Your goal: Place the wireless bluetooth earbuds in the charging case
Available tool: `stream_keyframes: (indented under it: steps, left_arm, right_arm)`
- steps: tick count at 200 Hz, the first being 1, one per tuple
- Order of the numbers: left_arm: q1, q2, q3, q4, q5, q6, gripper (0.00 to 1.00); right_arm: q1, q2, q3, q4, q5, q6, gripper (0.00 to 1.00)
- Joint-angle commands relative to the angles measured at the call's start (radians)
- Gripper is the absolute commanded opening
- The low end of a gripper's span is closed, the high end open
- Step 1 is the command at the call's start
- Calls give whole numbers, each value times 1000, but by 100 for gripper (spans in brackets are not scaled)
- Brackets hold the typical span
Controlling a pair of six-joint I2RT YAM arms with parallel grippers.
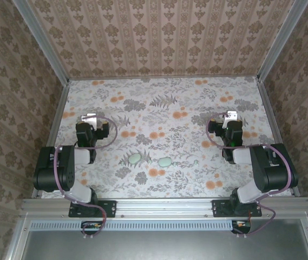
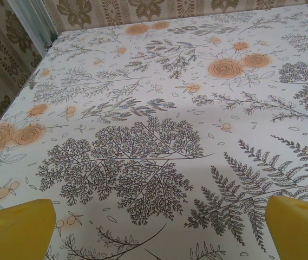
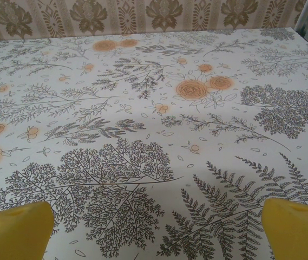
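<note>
Two pale green oval pieces lie on the flowered table near its front middle, one (image 1: 135, 157) on the left and one (image 1: 164, 161) just right of it. They are too small to tell case from earbuds. My left gripper (image 1: 90, 117) rests at the left, well behind and left of them. My right gripper (image 1: 230, 115) rests at the right, behind and right of them. In the left wrist view the left gripper (image 2: 162, 230) is open, its yellow fingertips (image 2: 18, 223) far apart over bare cloth. In the right wrist view the right gripper (image 3: 156, 230) is open too, with nothing between its fingertips (image 3: 297, 225).
The table (image 1: 159, 97) is covered in a floral print and boxed in by patterned walls with aluminium posts (image 1: 40, 40) at the back corners. A metal rail (image 1: 164, 205) runs along the near edge where the arm bases are bolted.
</note>
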Motion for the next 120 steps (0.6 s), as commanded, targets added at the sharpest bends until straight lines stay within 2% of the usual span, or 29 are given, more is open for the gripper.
stream_keyframes:
  steps: [1,64,86,106,120]
  left_arm:
    - [-1,0,17,-4,15,-8,100]
    - [0,-4,17,1,26,-2,100]
    - [-9,-50,25,-51,7,2,100]
    - [-21,-134,28,-139,-35,-6,100]
    - [-28,-211,62,-292,-72,-60,100]
  right_arm:
    - [-1,4,17,2,-22,-11,100]
    - [-1,1,15,5,-22,-11,100]
    - [-1,-7,22,-12,-32,-15,100]
    - [5,-71,59,-131,-72,-37,100]
    - [20,-127,145,-351,-64,-25,100]
